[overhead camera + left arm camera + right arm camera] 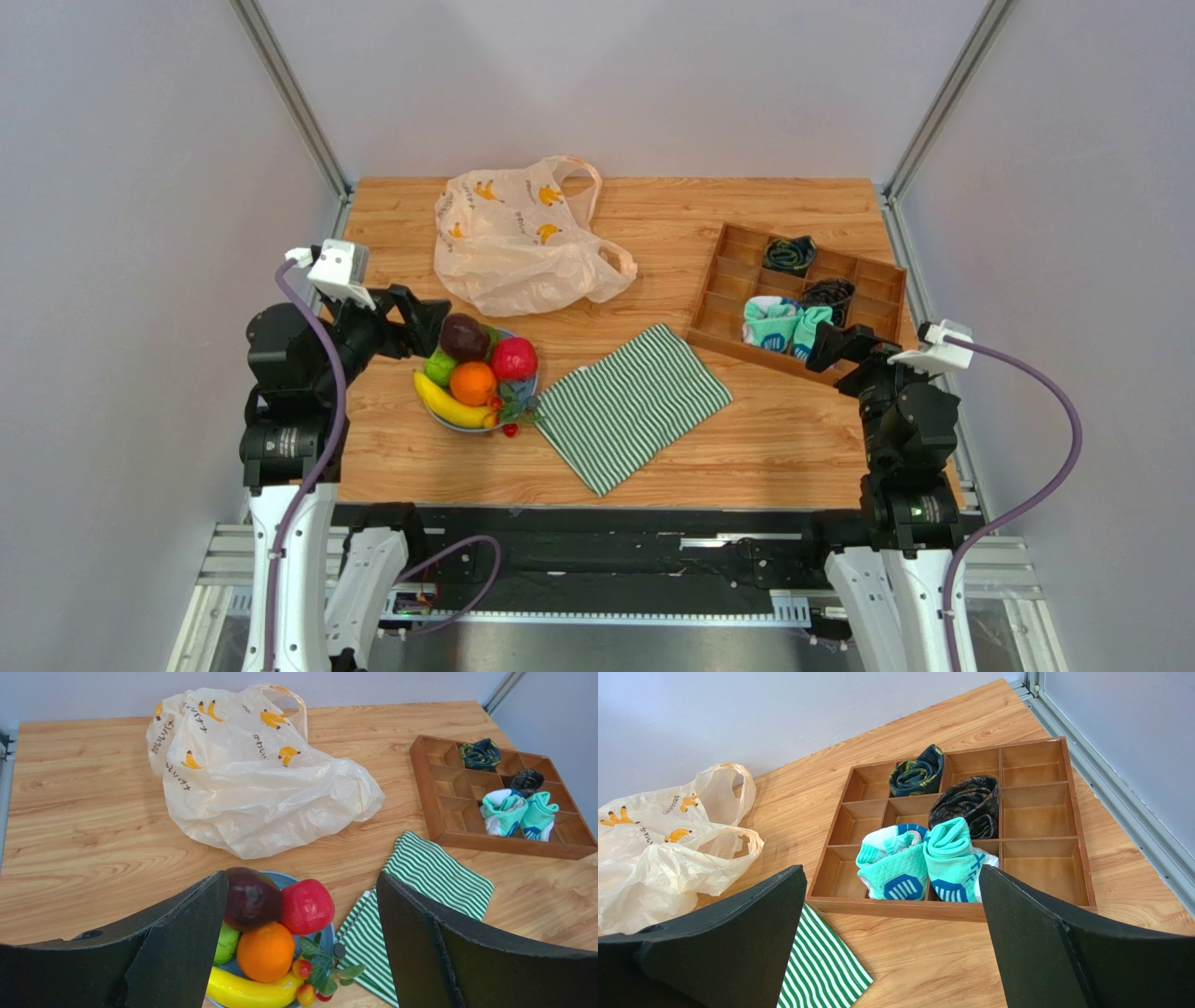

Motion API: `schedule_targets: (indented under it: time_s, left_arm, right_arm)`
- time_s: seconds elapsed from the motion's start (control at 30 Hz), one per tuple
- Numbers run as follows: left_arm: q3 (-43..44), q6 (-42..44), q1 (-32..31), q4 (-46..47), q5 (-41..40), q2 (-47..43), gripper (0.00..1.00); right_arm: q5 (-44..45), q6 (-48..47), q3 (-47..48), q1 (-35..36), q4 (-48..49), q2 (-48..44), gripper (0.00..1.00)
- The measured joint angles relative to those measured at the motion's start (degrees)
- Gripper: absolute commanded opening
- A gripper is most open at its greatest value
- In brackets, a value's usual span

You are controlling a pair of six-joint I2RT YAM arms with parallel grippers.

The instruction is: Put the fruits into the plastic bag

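- Nothing is done yet, by my judgement: all the fruits (474,378) sit heaped on the blue plate (281,878), near the table's 9 o'clock side.
- In the heap I count a banana (449,403), an orange (473,382), a green apple (439,367), a red apple (514,359), a dark purple fruit (463,336) and small red berries (505,417) at the plate's 5 o'clock rim.
- The plastic bag (519,238) lies slumped and crumpled at 12 to 1 o'clock from the plate, apart from it. Its handle loops are on its right side. No coloured shape shows through the film, so it looks empty.
- The left gripper (418,317) hovers at the plate's 10 o'clock edge beside the dark purple fruit, jaws spread wide and holding nothing.
- The right gripper (839,343) is also spread wide and empty, at the 6 o'clock edge of the wooden tray (797,297) of socks, well apart from both fruits and bag.
- A striped cloth (631,403) lies at 3 to 4 o'clock from the plate and has no part in the job.
- What is left: every fruit has to be picked and carried over, and the bag's mouth probably needs opening first.
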Motion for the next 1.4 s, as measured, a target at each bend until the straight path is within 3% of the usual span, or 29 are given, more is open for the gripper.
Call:
schedule_targets:
  time_s: [0.57,0.77,0.97,1.27,1.4]
  left_arm:
    - [-0.7,-0.3,0.0,1.0,0.2,0.5,0.84]
    - [-0.2,-1.4,-2.3,2.5,0.4,6.7,0.82]
    - [8.7,-1.4,-14.1,-0.3,-6.8,20.4,0.81]
    - [28.0,0.3,-22.3,-2.8,-11.6,47.5,0.81]
    - [37.5,4.1,-27.5,-5.2,-12.0,59.7,0.74]
  right_arm:
    - [-0.4,0.0,0.0,0.0,0.0,0.0,0.97]
    - [-0.5,0.0,0.0,0.0,0.0,0.0,0.97]
    - [-1.6,0.0,0.0,0.0,0.3,1.3,0.97]
    - [-3.6,0.0,0.0,0.0,0.5,2.4,0.97]
    - [-4.2,0.0,0.0,0.0,0.5,2.5,0.97]
